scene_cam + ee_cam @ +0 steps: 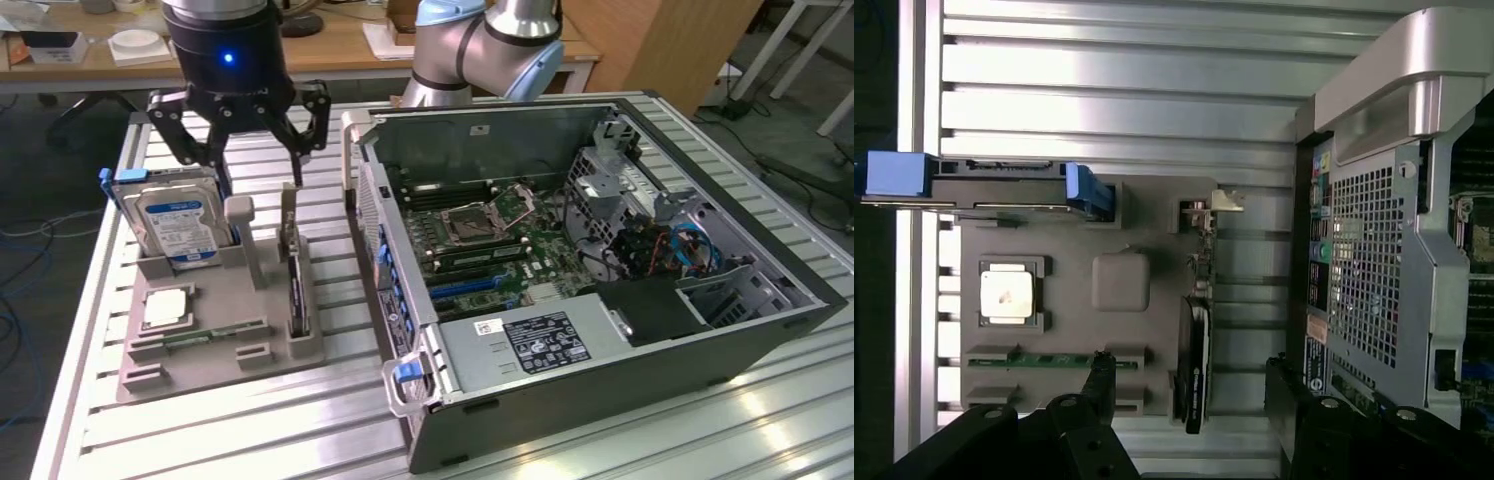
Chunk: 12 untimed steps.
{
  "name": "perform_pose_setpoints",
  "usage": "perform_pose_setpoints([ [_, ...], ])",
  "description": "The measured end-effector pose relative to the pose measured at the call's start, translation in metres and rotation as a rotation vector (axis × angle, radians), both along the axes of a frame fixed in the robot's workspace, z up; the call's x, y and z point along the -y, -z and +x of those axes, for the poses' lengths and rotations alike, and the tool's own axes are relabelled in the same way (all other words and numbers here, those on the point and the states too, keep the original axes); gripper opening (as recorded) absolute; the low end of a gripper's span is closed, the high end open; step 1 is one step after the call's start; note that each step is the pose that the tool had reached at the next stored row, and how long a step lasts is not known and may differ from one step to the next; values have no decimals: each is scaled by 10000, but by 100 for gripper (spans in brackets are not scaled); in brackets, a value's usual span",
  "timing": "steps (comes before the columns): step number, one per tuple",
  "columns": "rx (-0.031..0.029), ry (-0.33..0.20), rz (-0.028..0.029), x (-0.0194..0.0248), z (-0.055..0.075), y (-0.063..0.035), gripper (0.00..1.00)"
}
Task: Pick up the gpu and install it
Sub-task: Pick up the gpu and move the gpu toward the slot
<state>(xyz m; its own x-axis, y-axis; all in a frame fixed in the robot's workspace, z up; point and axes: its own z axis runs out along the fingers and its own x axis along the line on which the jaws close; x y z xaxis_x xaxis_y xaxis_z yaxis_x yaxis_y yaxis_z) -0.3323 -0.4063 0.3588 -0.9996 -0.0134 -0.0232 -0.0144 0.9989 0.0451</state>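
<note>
The gpu (296, 292) is a thin dark card standing on edge in a slot of the grey holder tray (200, 368), beside the open computer case (574, 260). In the wrist view the gpu (1197, 350) appears edge-on, its silvery bracket end farthest from the fingers. My gripper (256, 178) hangs open above the tray's far end, higher than the card and not touching it. In the wrist view the gripper (1189, 378) has one dark finger (1099, 375) on each side of the card's line. Nothing is held.
The tray also carries a hard drive (174, 225) with a blue-white label, a CPU (167, 308) and a RAM stick (200, 337). The case's motherboard (481, 240) lies exposed with blue slots (467, 285). Its metal wall (1384, 260) stands close to the card.
</note>
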Motion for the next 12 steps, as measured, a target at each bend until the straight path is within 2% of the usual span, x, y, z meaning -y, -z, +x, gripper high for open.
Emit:
perform_pose_setpoints([
  [12, 0, 0, 0, 14, 0, 115, 71],
])
